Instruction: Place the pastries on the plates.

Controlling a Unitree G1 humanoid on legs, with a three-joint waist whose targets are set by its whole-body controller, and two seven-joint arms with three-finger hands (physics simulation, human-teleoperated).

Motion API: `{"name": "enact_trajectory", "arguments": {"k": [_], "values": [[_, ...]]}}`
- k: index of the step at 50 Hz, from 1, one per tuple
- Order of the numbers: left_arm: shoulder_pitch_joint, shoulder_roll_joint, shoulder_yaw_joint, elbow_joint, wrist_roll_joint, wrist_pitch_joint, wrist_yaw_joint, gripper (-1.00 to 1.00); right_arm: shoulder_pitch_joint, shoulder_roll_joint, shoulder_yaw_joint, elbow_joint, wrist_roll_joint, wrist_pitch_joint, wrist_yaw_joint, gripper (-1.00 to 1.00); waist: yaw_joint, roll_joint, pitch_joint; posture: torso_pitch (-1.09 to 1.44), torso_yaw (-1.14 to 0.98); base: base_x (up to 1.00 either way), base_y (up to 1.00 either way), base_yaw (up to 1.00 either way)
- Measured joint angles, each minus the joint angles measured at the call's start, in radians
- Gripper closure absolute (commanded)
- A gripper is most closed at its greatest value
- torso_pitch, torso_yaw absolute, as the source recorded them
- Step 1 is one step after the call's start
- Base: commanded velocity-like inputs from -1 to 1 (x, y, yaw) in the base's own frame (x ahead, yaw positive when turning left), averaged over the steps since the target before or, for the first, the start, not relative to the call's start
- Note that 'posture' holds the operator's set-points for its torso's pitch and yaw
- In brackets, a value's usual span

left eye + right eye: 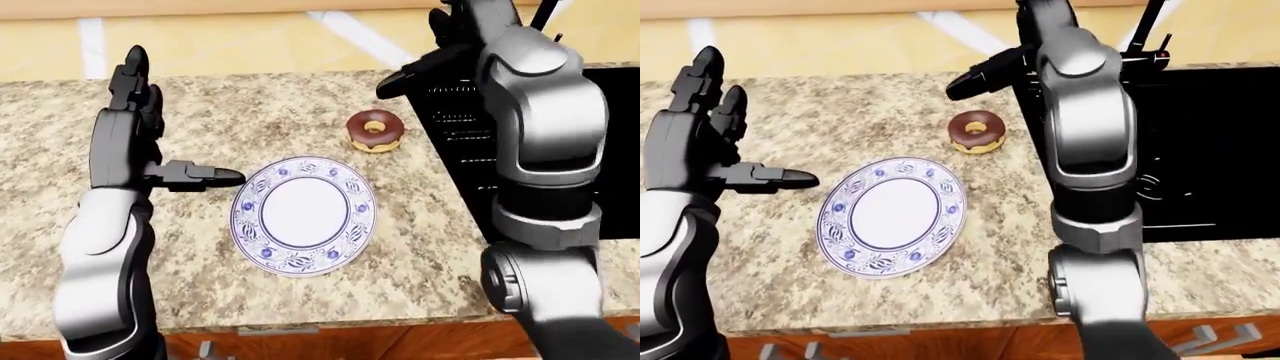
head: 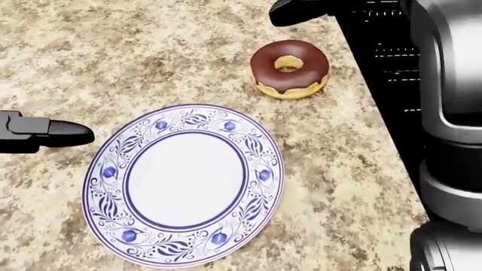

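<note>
Granite counter (image 1: pixel 300 300) carries a blue-patterned plate (image 1: pixel 303 214) in the left-eye view, bare, with a chocolate doughnut (image 1: pixel 375 130) well apart toward the upper right. Left hand (image 1: pixel 135 120) stands beside the plate, fingers spread, holding nothing. In the head view, the doughnut sits beside the black sink (image 2: pixel 384 68). In the right-eye view, the right hand (image 1: pixel 990 71) hovers above the doughnut; I cannot tell how wide its fingers are.

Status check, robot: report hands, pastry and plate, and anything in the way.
Left hand open, beside plate. Right hand open, above donut. Donut on counter, plate bare. Nothing between them.
</note>
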Motion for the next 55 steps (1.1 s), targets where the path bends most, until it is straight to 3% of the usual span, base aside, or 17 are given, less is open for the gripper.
{"name": "enact_trajectory", "arguments": {"k": [2, 9, 14, 19, 30, 55], "values": [[-0.006, 0.006, 0.001, -0.013, -0.006, 0.016, -0.001, -1.00, -0.089, 0.005, 0.010, 0.172, -0.036, -0.066, 0.039, -1.00, -0.003, 0.004, 0.000, 0.00, 0.00, 0.00, 0.00, 0.00], [-0.023, 0.019, 0.003, -0.061, -0.016, 0.067, -0.001, -1.00, -0.328, 0.009, -0.009, 0.956, -0.143, -0.509, 0.060, -1.00, -0.010, 0.014, -0.006, 0.00, 0.00, 0.00, 0.00, 0.00], [-0.015, 0.021, 0.012, -0.074, -0.017, 0.084, -0.002, -1.00, -0.376, 0.008, -0.006, 1.169, -0.201, -0.653, 0.088, -1.00, -0.012, 0.022, 0.001, 0.00, 0.00, 0.00, 0.00, 0.00], [-0.014, 0.021, 0.001, -0.070, -0.015, 0.088, -0.002, -1.00, -0.366, 0.016, -0.001, 1.243, -0.263, -0.718, 0.111, -1.00, -0.011, 0.019, 0.002, 0.00, 0.00, 0.00, 0.00, 0.00], [0.011, 0.001, -0.003, -0.058, -0.008, 0.060, -0.005, -1.00, -0.338, 0.035, -0.009, 1.245, -0.330, -0.729, 0.192, -1.00, -0.008, 0.013, 0.004, 0.00, 0.00, 0.00, 0.00, 0.00], [0.051, -0.005, 0.020, -0.060, -0.007, 0.028, -0.011, -1.00, -0.254, 0.101, 0.006, 1.278, -0.392, -0.749, 0.199, -1.00, -0.005, 0.018, -0.002, 0.00, 0.00, 0.00, 0.00, 0.00]]}}
